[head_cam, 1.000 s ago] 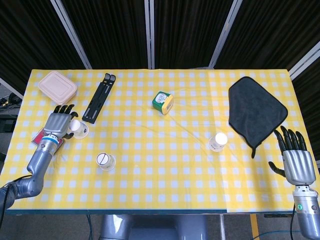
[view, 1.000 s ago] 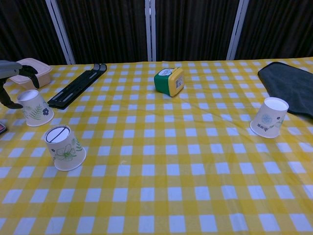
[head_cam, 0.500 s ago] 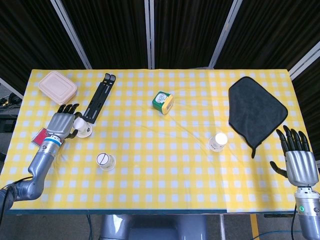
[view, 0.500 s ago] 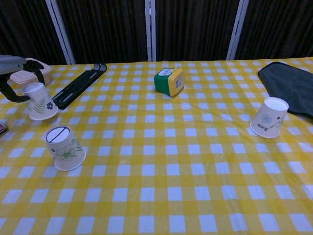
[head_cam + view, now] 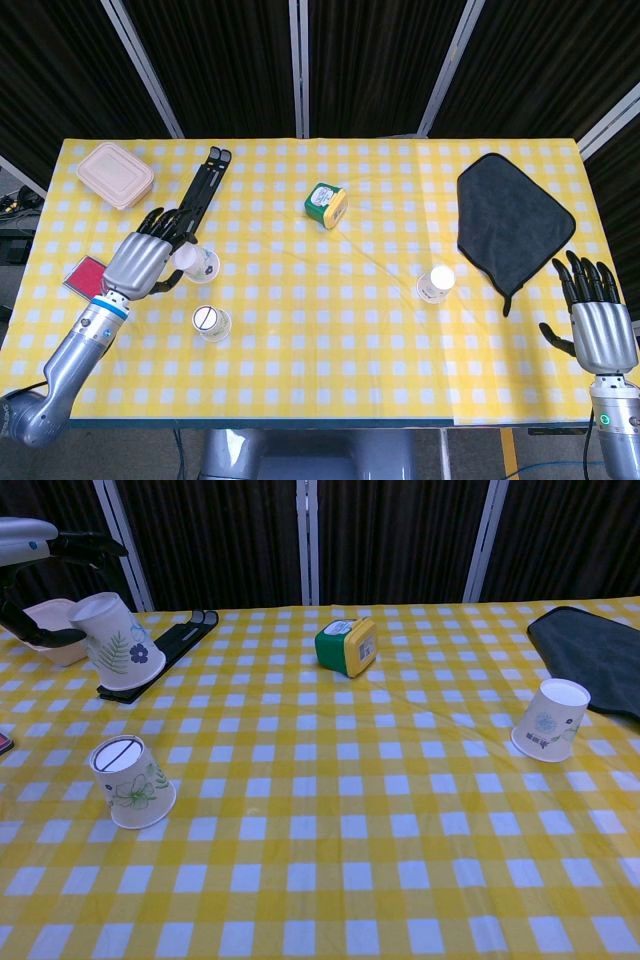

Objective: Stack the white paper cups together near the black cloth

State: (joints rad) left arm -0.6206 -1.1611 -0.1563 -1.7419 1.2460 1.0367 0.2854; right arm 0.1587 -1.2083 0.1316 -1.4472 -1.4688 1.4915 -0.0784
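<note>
Since a second ago, my left hand (image 5: 140, 264) moves up and toward the table middle, taking the held cup (image 5: 119, 642) off the table; that cup now hangs in the air, upside down and tilted, in front of the black stand (image 5: 197, 195). Fingers wrap its upper part, rim pointing down. Second cup (image 5: 210, 321) sits inverted on the yellow checked table (image 5: 330, 330), near the front left, just below my left hand in head view. Third cup (image 5: 436, 283) also stands inverted, just beside the lower left edge of the black cloth (image 5: 512, 222), unmoved. My right hand (image 5: 594, 320) hovers at the right table edge, below the cloth, fingers spread, holding nothing, barely shifted. Green box (image 5: 326, 203) lies on its side mid-table. Pink lunch box (image 5: 114, 175) sits at the far left corner; a red card (image 5: 83, 274) lies at the left edge, beside my left wrist.
</note>
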